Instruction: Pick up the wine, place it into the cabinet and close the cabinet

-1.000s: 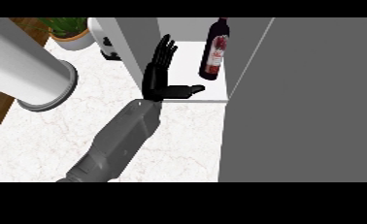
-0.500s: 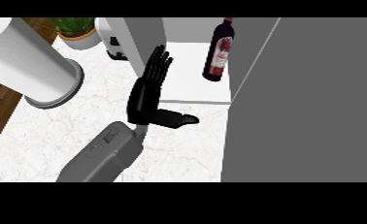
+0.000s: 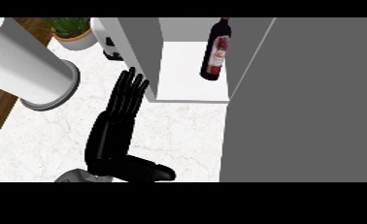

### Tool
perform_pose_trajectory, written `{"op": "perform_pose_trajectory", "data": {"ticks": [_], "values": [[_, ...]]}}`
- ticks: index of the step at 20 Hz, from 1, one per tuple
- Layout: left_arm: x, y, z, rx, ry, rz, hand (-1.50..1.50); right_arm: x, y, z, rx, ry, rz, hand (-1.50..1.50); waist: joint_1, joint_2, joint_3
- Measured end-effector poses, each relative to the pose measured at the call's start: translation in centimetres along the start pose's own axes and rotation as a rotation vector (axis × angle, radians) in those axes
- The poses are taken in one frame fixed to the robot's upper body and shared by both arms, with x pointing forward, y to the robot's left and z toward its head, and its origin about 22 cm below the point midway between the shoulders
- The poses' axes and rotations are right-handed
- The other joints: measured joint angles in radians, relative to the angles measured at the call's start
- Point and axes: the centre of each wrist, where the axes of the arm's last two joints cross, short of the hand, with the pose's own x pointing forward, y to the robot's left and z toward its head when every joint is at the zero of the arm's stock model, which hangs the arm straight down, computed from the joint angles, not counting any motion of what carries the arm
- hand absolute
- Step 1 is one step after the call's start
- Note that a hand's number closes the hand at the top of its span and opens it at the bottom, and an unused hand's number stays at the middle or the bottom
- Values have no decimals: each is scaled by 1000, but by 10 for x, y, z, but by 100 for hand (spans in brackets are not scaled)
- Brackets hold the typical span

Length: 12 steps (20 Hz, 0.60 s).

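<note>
Already the wine (image 3: 216, 48) stands upright inside the open cabinet (image 3: 188, 92), far right. One hand (image 3: 118, 121), apparently the left, lies flat, fingers straight, holding nothing, near left of it. Glass: probably heavy, slick, fragile; grip around the body.

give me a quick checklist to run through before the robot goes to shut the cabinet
1. Wine bottle inside the cabinet, upright: ok.
2. Hand off the bottle, fingers straight, holding nothing: ok.
3. Cabinet door shut: not ok, it stands open at the right.
4. Hand touching the door: not ok, it is over the counter, left of it.
5. Bottle clear of the door's swing: cannot tell.
6. Other hand: not in view.
</note>
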Motion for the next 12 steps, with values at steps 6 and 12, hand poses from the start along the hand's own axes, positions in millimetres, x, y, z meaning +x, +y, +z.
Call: {"op": "perform_pose_trajectory", "data": {"ticks": [6, 12], "values": [[25, 9, 29, 42, -24, -21, -150, 5, 3, 2, 191, 49, 92, 150, 0, 1, 0], [50, 32, 58, 112, -50, -68, -150, 9, 20, 10, 361, 99, 69, 150, -1, 1, -1]]}}
